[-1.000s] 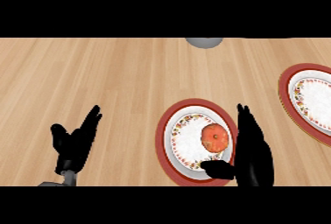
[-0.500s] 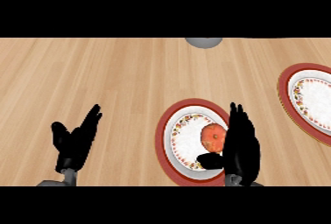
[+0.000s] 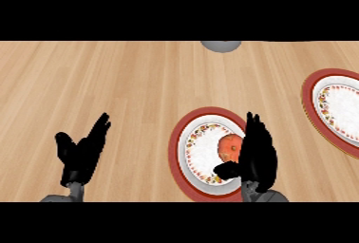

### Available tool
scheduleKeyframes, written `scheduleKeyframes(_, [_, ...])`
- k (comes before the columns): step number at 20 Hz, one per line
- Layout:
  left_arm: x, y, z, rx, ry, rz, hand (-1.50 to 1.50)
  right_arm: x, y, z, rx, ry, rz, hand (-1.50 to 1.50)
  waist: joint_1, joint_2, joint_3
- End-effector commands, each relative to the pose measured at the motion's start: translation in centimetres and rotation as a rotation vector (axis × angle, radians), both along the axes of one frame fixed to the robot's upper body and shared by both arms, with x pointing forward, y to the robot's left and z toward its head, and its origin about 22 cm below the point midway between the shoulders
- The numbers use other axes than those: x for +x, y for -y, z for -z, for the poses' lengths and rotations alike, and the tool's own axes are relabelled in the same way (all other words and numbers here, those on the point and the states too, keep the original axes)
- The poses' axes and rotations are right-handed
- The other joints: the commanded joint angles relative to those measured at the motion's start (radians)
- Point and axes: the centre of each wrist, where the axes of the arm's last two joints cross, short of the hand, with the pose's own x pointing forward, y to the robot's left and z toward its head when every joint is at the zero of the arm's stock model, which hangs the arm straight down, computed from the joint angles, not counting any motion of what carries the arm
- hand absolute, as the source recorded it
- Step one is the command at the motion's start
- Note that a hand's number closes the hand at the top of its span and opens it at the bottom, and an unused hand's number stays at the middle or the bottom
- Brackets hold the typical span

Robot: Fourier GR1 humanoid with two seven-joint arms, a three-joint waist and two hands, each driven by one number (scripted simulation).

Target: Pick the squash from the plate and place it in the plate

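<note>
The wooden desk (image 3: 126, 85) carries one red-rimmed plate (image 3: 184, 142) at five o'clock, another plate (image 3: 313, 107) at three, and a grey object (image 3: 222, 45) at twelve.

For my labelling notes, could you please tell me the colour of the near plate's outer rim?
Red, around a white centre: near plate, head view.

Kitchen setting. Evidence: light wood-plank counter (image 3: 126, 80) filling the view, two red-rimmed patterned dinner plates on it, near plate (image 3: 200, 156) at 5 o'clock holding an orange squash (image 3: 230, 146), second plate (image 3: 336, 111) at 3 o'clock. Grey rounded object (image 3: 222, 45) at 12 o'clock, cut off, can't identify.
</note>
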Motion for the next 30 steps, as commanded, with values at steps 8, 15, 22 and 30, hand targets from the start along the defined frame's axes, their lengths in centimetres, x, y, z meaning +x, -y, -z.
scheduleKeyframes(8, [-1.0,-0.3,0.8,0.0,-0.063,-0.002,0.0,-0.2,-0.2,2.7,-0.101,-0.075,-0.067,1.5,-0.002,0.005,-0.007])
scheduleKeyframes(15, [-1.1,0.4,1.5,-0.006,-0.049,-0.007,0.0,-0.1,0.9,2.1,-0.179,0.017,-0.055,1.5,-0.005,0.005,-0.007])
scheduleKeyframes(22, [0.4,2.2,-0.6,-0.011,-0.025,0.059,0.0,12.3,-1.7,-3.8,-0.124,0.065,0.246,1.5,0.061,0.023,-0.006])
scheduleKeyframes(30, [-0.3,1.5,0.8,-0.005,-0.05,0.026,0.0,15.1,-1.4,-7.2,-0.232,0.502,0.371,1.5,0.029,0.016,-0.007])
